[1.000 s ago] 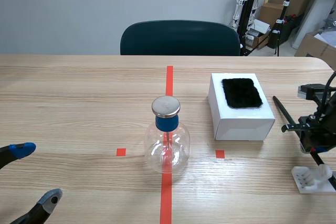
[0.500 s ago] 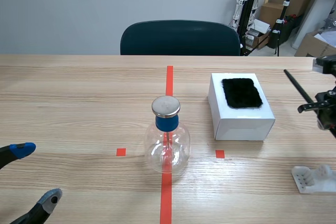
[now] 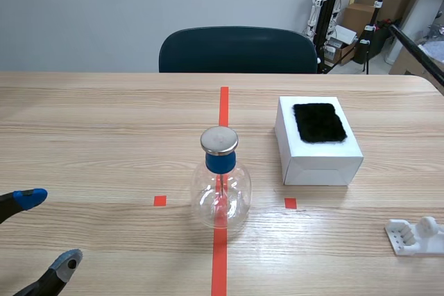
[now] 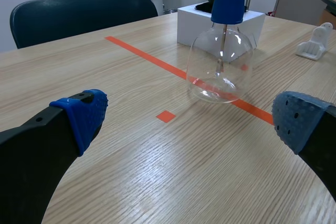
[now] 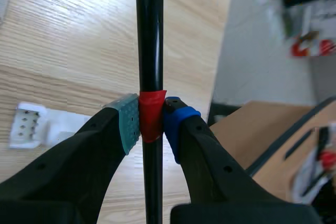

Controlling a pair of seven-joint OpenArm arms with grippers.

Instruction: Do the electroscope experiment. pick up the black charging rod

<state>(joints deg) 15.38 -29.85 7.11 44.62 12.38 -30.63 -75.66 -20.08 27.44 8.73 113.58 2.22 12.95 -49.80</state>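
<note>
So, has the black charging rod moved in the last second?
Yes. The black charging rod has lifted up and away from the white stand, now high at the right edge.

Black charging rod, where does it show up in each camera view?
Scene view: the black charging rod slants along the upper right edge.
Left wrist view: not in it.
Right wrist view: the rod is clamped in the right gripper, running ahead past it.
Shared landmark: the white stand, in all three.
</note>
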